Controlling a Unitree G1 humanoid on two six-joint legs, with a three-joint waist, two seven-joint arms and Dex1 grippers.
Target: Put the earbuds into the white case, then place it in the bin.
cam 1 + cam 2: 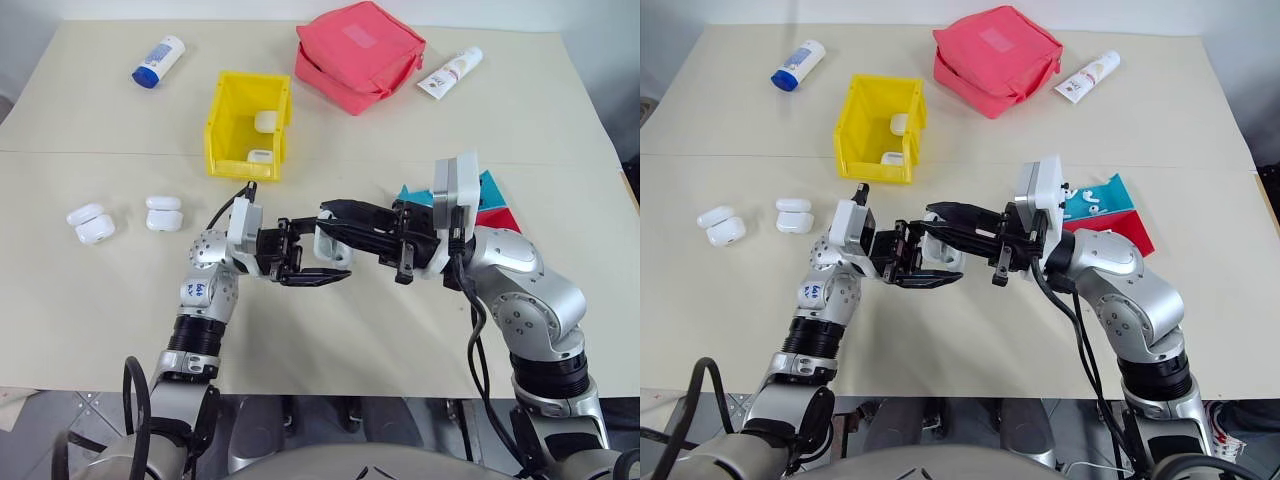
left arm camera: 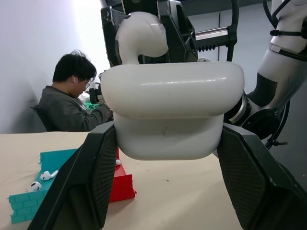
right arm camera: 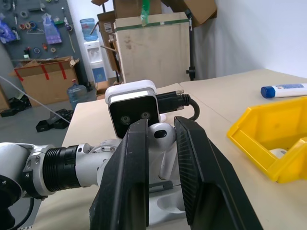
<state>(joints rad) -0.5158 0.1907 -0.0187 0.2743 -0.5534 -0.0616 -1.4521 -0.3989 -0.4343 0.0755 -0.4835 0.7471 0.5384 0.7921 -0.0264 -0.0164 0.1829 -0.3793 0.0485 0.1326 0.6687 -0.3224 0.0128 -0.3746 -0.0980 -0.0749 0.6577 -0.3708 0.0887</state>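
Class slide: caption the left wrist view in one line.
Left gripper clamps a glossy white case; right gripper holds a white earbud above.

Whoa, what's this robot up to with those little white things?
It is loading earbuds into a charging case, held up over the table. Its left tool is shut on an open glossy white rounded case, and its right tool pinches a tiny white stemmed earbud just above it. The bright yellow plastic bin behind already holds two white cases. Two more cases lie on the table, and spare earbuds sit in a low teal tray.
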